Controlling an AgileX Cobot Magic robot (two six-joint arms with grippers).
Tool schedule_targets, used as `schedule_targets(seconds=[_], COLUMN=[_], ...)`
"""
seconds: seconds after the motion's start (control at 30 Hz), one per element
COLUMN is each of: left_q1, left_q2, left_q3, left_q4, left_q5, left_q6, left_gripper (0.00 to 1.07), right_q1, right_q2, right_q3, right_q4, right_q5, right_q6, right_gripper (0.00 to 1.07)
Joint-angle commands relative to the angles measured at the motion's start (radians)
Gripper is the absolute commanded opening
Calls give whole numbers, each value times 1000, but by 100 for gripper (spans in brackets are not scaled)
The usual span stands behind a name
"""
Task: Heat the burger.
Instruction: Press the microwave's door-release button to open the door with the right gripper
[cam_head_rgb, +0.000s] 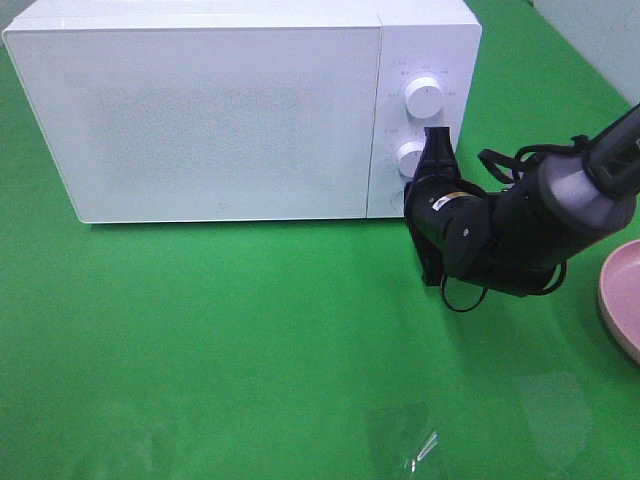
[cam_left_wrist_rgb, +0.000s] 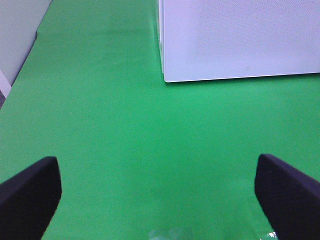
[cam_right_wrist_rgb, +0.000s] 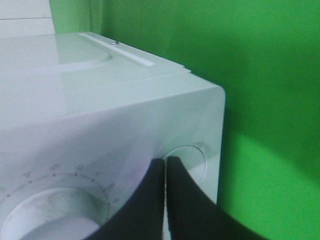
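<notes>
From the high camera: shut white microwave (cam_head_rgb: 200, 110) on the green worktop (cam_head_rgb: 250, 340), two knobs on its panel. Right gripper (cam_head_rgb: 437, 138) pressed together, pointing in at the panel, tip at the small round button below the two knobs. Pink plate (cam_head_rgb: 622, 290) at the right edge, bare where visible. No burger in sight anywhere; probably behind the shut door, but cannot tell.

From the left wrist: left gripper (cam_left_wrist_rgb: 160, 190) spread wide over bare worktop, holding nothing, well apart from the microwave's corner. Best parked there, out of the way.

From the right wrist: closed fingers (cam_right_wrist_rgb: 145, 200) close against the panel, between a ticked dial (cam_right_wrist_rgb: 50, 215) and a smaller round control (cam_right_wrist_rgb: 187, 157). Likely about to press the round button that opens the door. To do it well: meet the round button squarely, push it straight in, press lightly so as not to shove the microwave, and check that the door releases before easing off.
</notes>
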Motion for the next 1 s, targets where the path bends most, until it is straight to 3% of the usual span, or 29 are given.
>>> schedule_targets(seconds=[0.03,0.57,1.0], left_q1=[3,3,3], left_q2=[0,0,0], left_q3=[3,3,3], left_q4=[-6,-6,-6], left_q5=[-2,-2,-2], left_q6=[1,1,1], left_gripper=[98,98,98], right_q1=[-12,-13,-13], right_q2=[-3,21,40], right_q3=[-9,-17,-54], right_q4=[-14,-51,-66], right_q5=[-21,11,-135], right_q6=[-5,74,44], right_gripper=[0,0,0])
